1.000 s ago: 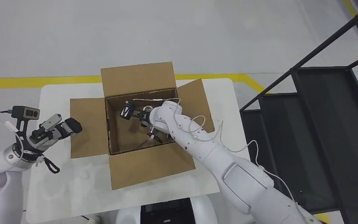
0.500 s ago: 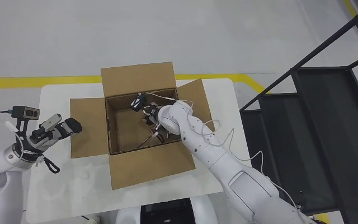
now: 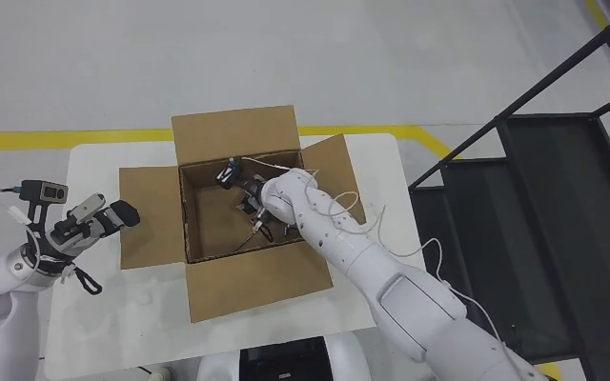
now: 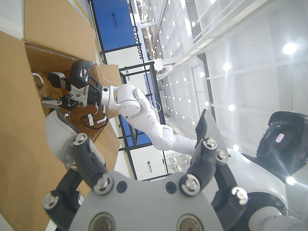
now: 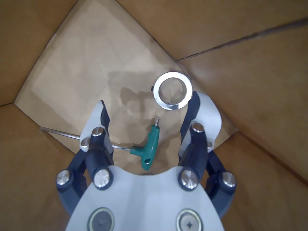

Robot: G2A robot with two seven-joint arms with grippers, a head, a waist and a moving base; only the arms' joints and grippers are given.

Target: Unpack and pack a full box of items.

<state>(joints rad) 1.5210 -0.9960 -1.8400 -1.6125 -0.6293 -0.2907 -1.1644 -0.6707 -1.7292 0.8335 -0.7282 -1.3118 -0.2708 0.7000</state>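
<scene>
Right gripper (image 5: 149, 103) hangs inside the open cardboard box (image 3: 233, 133), pointing down at its floor, with its two fingers spread wide and nothing between the pads. On the box floor below it lie two items. A green T-handled hex key (image 5: 149, 149) lies flat in the gap between the fingers, closer to the palm than to the fingertips, and its thin steel shaft runs out under one finger toward the foot of a box wall. A plain metal ring (image 5: 172, 93) lies flat near a long edge of the floor, just beside the tip of the other finger; whether the finger touches it cannot be told. The rest of the floor that shows is bare cardboard.

The box stands in the middle of the white table (image 3: 105, 295) with all four flaps folded outward, and the right arm reaches into it over the far right part of the rim.

The left gripper (image 3: 107, 211) is held off the left flap of the box, above the left edge of the table, its fingers also well apart and empty.
</scene>
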